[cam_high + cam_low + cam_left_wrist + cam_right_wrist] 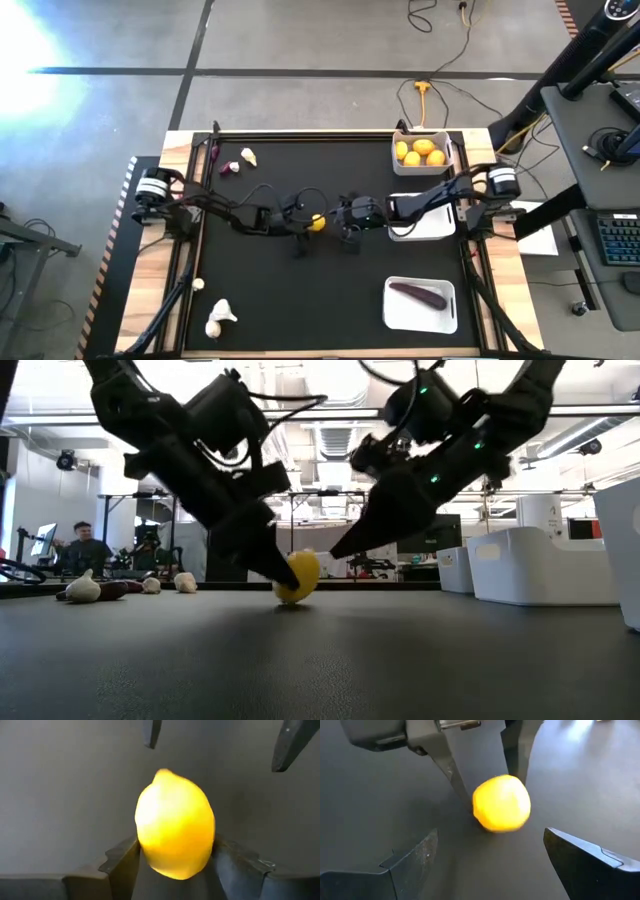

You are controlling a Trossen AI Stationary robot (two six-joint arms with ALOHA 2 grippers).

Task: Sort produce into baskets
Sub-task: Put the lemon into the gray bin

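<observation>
A yellow lemon (317, 222) rests on the black mat at the table's middle. My left gripper (306, 222) comes at it from the left, slanting down, open, with a finger on each side of the lemon (175, 822). My right gripper (343, 216) faces it from the right, open wide and a little short of the lemon (501, 803). The far right basket (447, 140) holds several lemons. The near right basket (393, 310) holds a purple eggplant (418, 294). A third basket (432, 230) lies partly under the right arm. My left gripper has its fingers (125, 857) close against the lemon's two sides, slanting down from the table's left. Whether they touch it I cannot tell. The lemon sits with its underside (292, 600) on the mat.
A garlic bulb (248, 156) and a purple bit (231, 167) lie at the far left. Two more garlic bulbs (217, 318) lie by the near left edge. The mat is bare between the lemon and the near edge.
</observation>
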